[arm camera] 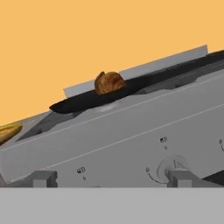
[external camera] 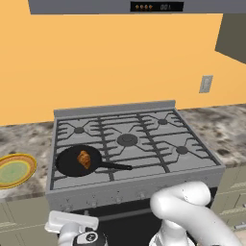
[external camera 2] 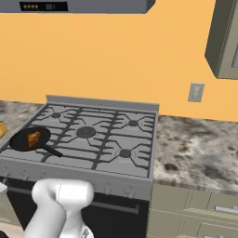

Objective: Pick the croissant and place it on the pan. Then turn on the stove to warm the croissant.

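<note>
The small golden-brown croissant [external camera: 84, 159] lies in the round black frying pan [external camera: 69, 163] on the grey gas stove [external camera: 144, 144], above the claw. From the hand camera, the spread two-finger claw [arm camera: 111, 178] faces the stove's front panel, a round grey knob [arm camera: 172, 167] just beside one fingertip [arm camera: 183, 177].

The gripper [arm camera: 109, 178] hangs low before the stove [external camera: 139, 187], its fingers spread wide with open air between them and the front panel. A knob [arm camera: 173, 168] sits on that panel just beside the right fingertip [arm camera: 180, 178], nothing standing between the two. Up on the cooktop, the pan [external camera: 77, 161] with the croissant [external camera: 84, 159] fills the front left burner, its handle [external camera: 115, 166] jutting right across the grate. The other four burners lie bare, leaving open passage over the center and right. A plate [external camera: 15, 170] occupies the left counter [external camera: 29, 139]; the right counter [external camera 2: 200, 148] offers free room.
</note>
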